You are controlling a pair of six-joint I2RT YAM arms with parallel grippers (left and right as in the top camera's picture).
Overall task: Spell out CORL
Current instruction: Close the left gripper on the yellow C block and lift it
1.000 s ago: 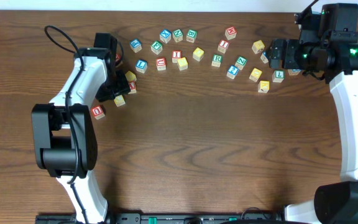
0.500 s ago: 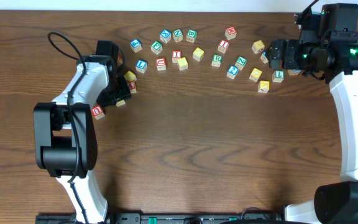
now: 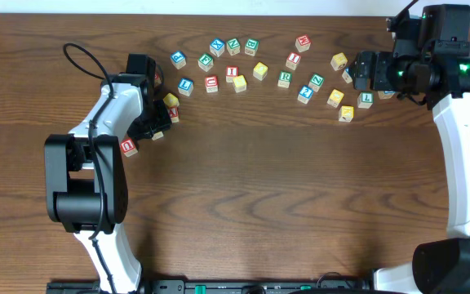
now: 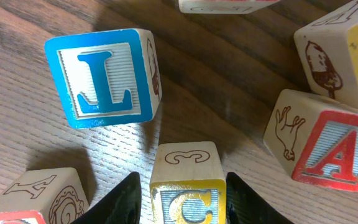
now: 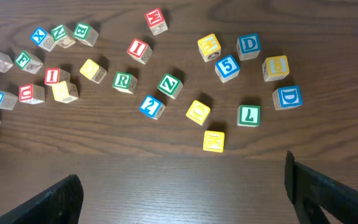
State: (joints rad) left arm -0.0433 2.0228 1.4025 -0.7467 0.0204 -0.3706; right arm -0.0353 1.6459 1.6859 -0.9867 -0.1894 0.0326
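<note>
I closed in on CORL's first letter.
My left gripper's (image 4: 184, 200) jaws drew in around the yellow-framed wooden C cube (image 4: 187, 177), bottom centre of the wrist view; whether they gripped it, I couldn't tell.

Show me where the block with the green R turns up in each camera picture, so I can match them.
Overhead: the green R block lies in the upper part, a little right of centre, among the scattered blocks.
Left wrist: not in it.
Right wrist: it lies in the upper half, left of centre.
Shared landmark: the green Z block lies just to its right in both of those views.
</note>
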